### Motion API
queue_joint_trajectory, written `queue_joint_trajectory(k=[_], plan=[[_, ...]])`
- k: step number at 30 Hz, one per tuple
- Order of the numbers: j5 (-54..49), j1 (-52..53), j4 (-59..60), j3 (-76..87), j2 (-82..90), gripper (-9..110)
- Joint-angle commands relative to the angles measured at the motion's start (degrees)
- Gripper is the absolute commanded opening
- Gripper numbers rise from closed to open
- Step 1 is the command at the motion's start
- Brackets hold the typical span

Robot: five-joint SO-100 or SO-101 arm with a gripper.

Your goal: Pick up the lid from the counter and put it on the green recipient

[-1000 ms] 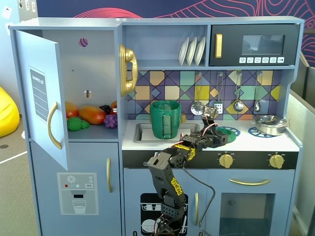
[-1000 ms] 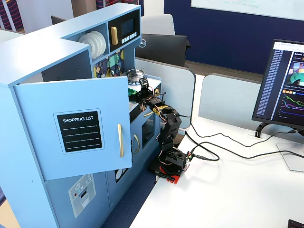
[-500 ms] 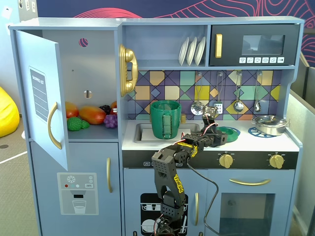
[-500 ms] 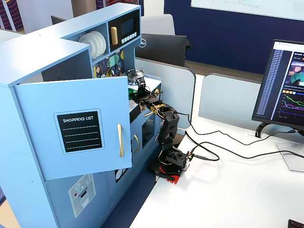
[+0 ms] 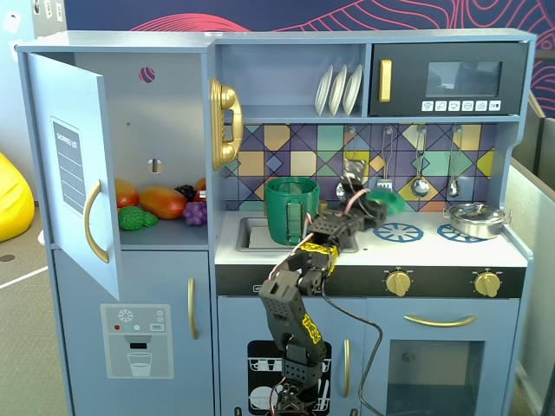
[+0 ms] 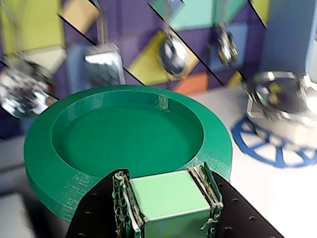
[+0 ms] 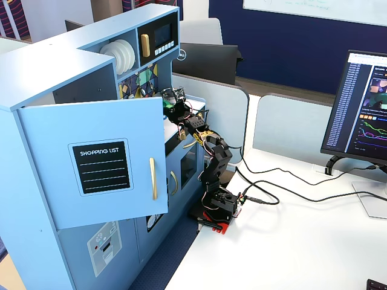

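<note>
My gripper (image 6: 166,174) is shut on the light green square knob (image 6: 168,198) of the lid (image 6: 124,134), a dark green round disc with a recessed face. In a fixed view the lid (image 5: 387,201) is held in the air above the left blue burner ring (image 5: 398,231), with my gripper (image 5: 375,208) right behind it. The green recipient (image 5: 292,211), a tall dark green open cylinder, stands in the sink to the left of the gripper, apart from the lid. In another fixed view the arm (image 7: 208,154) reaches into the toy kitchen.
A shiny steel pot (image 5: 475,218) sits on the right burner (image 6: 277,106). Utensils (image 5: 421,165) hang on the tiled back wall. A shelf with plates (image 5: 338,89) and a microwave (image 5: 447,80) is overhead. The fridge door (image 5: 74,169) stands open at the left.
</note>
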Motion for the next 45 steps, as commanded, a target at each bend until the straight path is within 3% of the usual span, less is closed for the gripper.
queue_joint_trajectory(k=[1,20,45], plan=[[0.88,-3.43,5.54,-8.26,7.73,0],[3.87,-17.84,17.58,-21.01,8.53,0],[-1.67,-24.08,17.14,-24.96,-1.76,0]])
